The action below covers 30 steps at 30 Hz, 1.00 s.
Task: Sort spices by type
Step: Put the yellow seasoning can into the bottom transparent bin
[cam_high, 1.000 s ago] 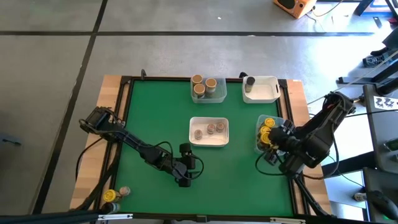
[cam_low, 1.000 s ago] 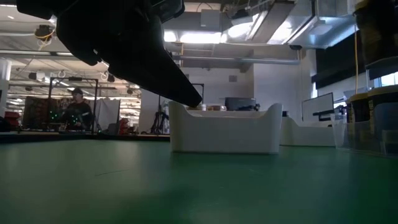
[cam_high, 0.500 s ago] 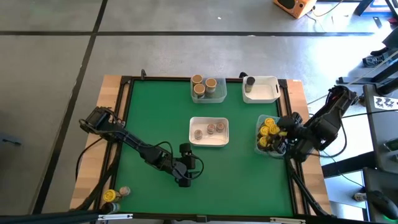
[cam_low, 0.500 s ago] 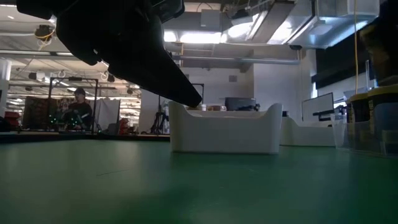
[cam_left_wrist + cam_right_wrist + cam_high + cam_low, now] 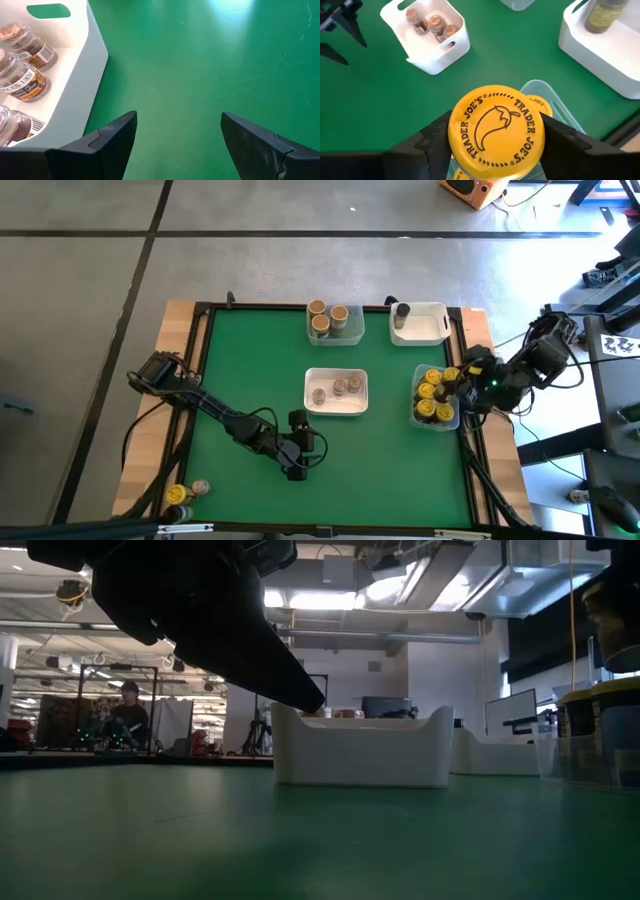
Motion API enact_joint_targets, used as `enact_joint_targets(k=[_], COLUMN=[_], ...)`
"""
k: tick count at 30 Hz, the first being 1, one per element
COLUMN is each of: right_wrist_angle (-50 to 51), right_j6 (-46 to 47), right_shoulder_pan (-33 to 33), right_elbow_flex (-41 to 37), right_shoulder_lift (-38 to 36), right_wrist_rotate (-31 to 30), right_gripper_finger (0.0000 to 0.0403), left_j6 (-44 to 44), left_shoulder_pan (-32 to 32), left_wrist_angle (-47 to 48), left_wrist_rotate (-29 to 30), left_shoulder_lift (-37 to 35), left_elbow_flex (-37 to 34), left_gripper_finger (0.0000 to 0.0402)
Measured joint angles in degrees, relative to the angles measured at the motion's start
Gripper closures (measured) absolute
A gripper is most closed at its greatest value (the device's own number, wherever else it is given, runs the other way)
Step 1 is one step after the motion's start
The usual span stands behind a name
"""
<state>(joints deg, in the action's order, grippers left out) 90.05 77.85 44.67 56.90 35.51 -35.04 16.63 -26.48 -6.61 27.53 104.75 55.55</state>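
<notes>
Meanwhile, the right gripper (image 5: 495, 145) grasps a yellow-lidded spice jar (image 5: 496, 131) above the clear tray (image 5: 434, 420) of yellow-lidded jars at the table's right edge. Near the front, the left gripper (image 5: 177, 145) hangs with fingers spread beside the central white tray (image 5: 75, 97) of cork-topped jars (image 5: 27, 42).

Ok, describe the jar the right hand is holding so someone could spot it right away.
Look at the green table's right edge, where a clear tray holds yellow-lidded jars. The right hand hovers there, shut on one yellow-lidded jar. Unlike its neighbours in the tray, it is lifted between dark fingers.
</notes>
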Motion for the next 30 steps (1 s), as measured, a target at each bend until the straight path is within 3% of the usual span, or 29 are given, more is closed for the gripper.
enact_joint_targets(k=[9, 14, 19, 30], right_wrist_angle=[-0.2, -0.1, -0.7, -4.6], right_j6=[-12.0, -16.0, -14.8, -13.1], right_shoulder_pan=[-13.8, -19.1, -20.0, -19.9], right_elbow_flex=[-0.4, -5.5, -11.1, -11.0], right_shoulder_lift=[-1.7, -1.3, -0.7, 4.1], right_wrist_rotate=[6.6, 8.1, 9.5, 11.0], right_gripper_finger=[0.0170, 0.0170, 0.0170, 0.0167], left_j6=[0.0, 0.1, 0.1, 0.1], left_shoulder_pan=[0.0, 0.0, 0.0, 0.0], left_wrist_angle=[0.0, 0.0, 0.0, -0.2], left_wrist_rotate=[0.0, 0.0, 0.0, 0.1], left_shoulder_lift=[0.0, 0.0, 0.0, 0.0], left_elbow_flex=[0.0, 0.0, 0.0, 0.0], left_gripper_finger=[0.0116, 0.0116, 0.0116, 0.0116])
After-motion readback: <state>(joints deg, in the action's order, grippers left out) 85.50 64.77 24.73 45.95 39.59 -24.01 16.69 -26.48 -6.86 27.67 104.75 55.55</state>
